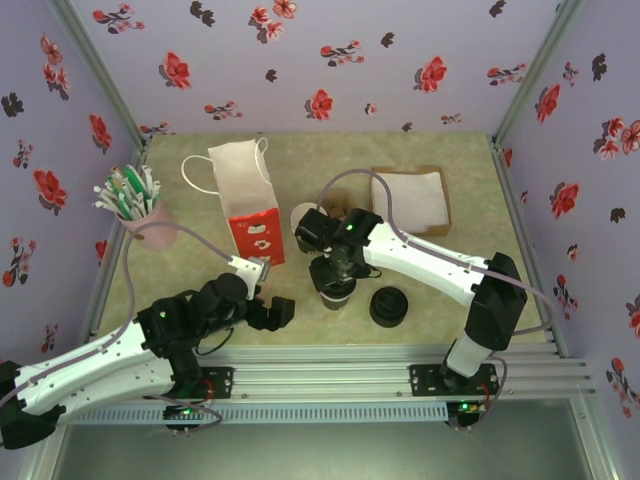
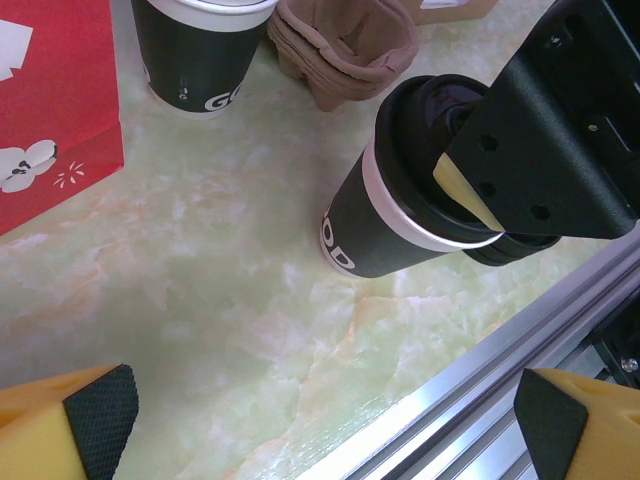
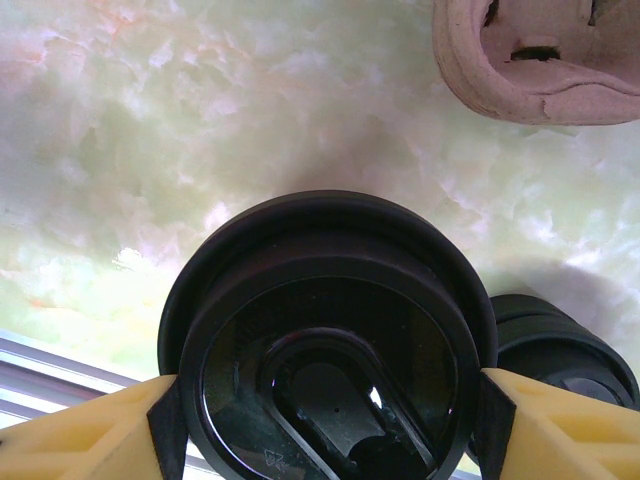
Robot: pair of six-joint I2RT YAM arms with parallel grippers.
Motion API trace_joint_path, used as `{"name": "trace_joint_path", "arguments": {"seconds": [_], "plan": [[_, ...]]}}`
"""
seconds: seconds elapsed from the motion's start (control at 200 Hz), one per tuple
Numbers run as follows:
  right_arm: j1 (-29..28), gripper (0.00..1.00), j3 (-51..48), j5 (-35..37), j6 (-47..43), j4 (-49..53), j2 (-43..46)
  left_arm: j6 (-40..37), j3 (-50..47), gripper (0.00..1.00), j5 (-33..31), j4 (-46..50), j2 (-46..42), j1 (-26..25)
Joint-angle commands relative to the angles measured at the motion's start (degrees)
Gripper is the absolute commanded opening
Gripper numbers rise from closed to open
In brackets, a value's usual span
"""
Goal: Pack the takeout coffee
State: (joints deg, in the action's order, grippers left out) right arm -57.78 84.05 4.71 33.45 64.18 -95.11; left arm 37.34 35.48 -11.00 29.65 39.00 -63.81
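Right gripper (image 3: pixel 330 420) clamps the black-lidded takeout coffee (image 2: pixel 380 220), lettered "OD"; left gripper (image 2: pixel 325 425) gapes empty; neighbouring cup (image 2: pixel 200 55) reads "GO".

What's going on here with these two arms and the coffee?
The right hand is clamped on the black lid of a coffee cup near the front of the table. The left hand hangs open nearby, holding nothing. A red and white paper bag sits further back, and the cup is not in it yet.
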Motion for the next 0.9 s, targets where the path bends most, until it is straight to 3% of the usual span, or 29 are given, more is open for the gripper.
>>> {"name": "trace_joint_path", "arguments": {"seconds": [0.0,0.895], "plan": [[-0.5,0.72,-0.9,0.0,0.6,-1.0,0.7,0.3,-0.6,0.99,-1.7,-0.7,-0.3,-0.2],[-0.5,0.72,-0.9,1.1,1.6,0.2,3.0,0.5,-0.8,0.99,-1.7,-1.2,-0.2,-0.2]]}}
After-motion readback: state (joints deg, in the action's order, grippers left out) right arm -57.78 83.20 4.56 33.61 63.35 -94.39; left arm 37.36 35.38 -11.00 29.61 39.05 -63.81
